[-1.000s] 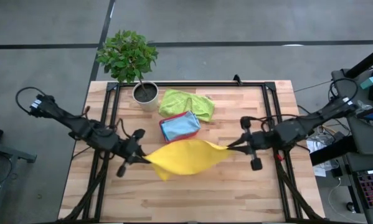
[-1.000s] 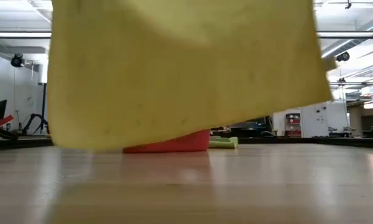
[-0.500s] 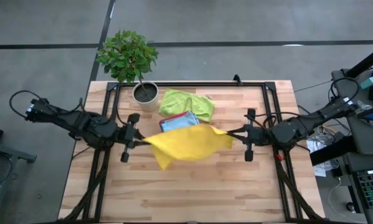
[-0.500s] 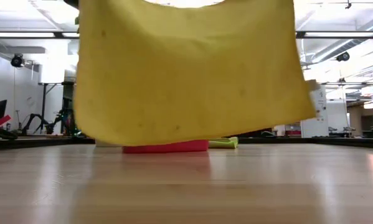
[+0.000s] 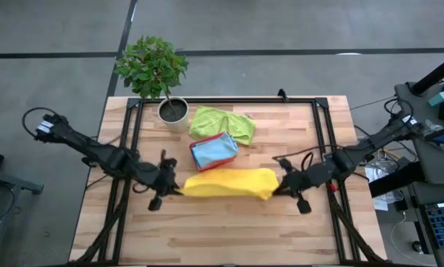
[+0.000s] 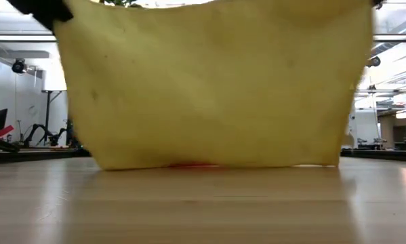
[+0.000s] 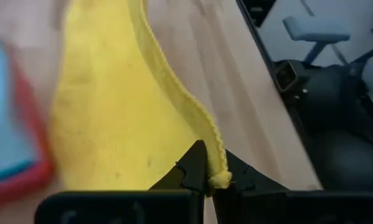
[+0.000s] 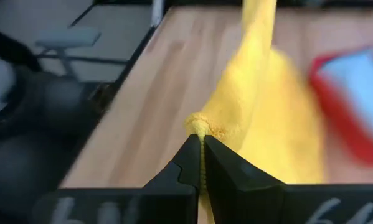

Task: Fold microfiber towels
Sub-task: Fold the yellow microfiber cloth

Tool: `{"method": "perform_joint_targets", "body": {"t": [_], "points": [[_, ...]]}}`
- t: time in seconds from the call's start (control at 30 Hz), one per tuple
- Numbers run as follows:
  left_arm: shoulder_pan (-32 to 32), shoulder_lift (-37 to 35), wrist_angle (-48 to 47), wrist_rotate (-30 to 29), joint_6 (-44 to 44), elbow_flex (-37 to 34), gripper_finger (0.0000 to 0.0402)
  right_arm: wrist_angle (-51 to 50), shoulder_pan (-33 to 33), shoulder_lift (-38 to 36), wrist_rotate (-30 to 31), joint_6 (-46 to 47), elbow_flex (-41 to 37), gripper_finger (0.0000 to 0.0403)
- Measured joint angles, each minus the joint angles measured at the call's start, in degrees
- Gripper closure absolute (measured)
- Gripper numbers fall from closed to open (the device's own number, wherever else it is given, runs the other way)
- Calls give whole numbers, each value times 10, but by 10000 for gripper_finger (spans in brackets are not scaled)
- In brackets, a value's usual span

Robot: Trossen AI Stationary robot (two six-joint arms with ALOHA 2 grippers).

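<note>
A yellow microfiber towel (image 5: pixel 229 182) hangs as a sheet between my two grippers at the table's middle. In the low view the yellow towel (image 6: pixel 209 88) fills most of the picture, and its lower edge (image 6: pixel 209 165) reaches the table top. My left gripper (image 5: pixel 174 190) is shut on its left top corner and my right gripper (image 5: pixel 276 190) on its right top corner. A teal-blue towel (image 5: pixel 214 150) lies in a red tray (image 5: pixel 194 159) just behind. A lime green towel (image 5: pixel 223 124) lies crumpled farther back. My left gripper pinches the yellow towel's top corner (image 7: pixel 220 178) between its two fingers (image 7: pixel 192 168), coming from the table's left and slanting down. The hem runs away from the fingers and the cloth hangs below. My right gripper pinches the opposite top corner (image 8: pixel 202 127) between its two fingers (image 8: pixel 187 160), coming from the table's right and slanting slightly down. The top edge between both holds is nearly straight, and the cloth hangs below to the table.
A potted plant (image 5: pixel 153 68) in a white pot (image 5: pixel 173 111) stands at the far left. Dark frame rails (image 5: pixel 135 141) run along both table sides. Bare wood (image 5: pixel 229 230) lies between the towel and the near edge.
Both grippers swung the yellow towel out toward the far edge, then came back toward the near edge and sank. The towel hung clear of the table before; its lower edge is now down at the table top. Both grippers stayed shut on their corners.
</note>
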Motion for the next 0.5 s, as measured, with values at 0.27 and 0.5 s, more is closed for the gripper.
{"method": "perform_joint_targets", "body": {"t": [0.27,0.5], "points": [[-74,159,129,76,-107,-11,402,71,84,107,-36,165,-45,394],[-97,293,306,179,-191,-10,402,145,138,220,-82,330,-44,394]]}}
